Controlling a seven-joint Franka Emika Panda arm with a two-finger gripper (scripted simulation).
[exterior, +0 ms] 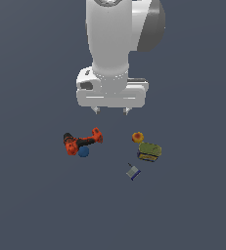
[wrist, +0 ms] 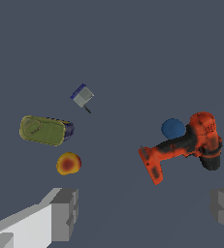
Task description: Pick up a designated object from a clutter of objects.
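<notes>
The olive-yellow box (exterior: 149, 151) lies on the grey floor at the exterior view's right, olive-green top up; it also shows in the wrist view (wrist: 44, 130). Beside it sit the red-and-yellow round object (exterior: 138, 137) (wrist: 68, 163) and the small grey-blue block (exterior: 133, 172) (wrist: 82, 96). The orange-red and black power drill (exterior: 81, 141) (wrist: 184, 147) and the blue ball (exterior: 83, 152) (wrist: 173, 129) lie at the exterior view's left. My gripper (exterior: 111, 111) hangs open and empty well above the clutter, between the two groups; both of its fingers (wrist: 65, 213) show in the wrist view.
The floor (exterior: 192, 205) is a plain dark grey surface with nothing else on it. The white arm (exterior: 117, 44) rises above the gripper.
</notes>
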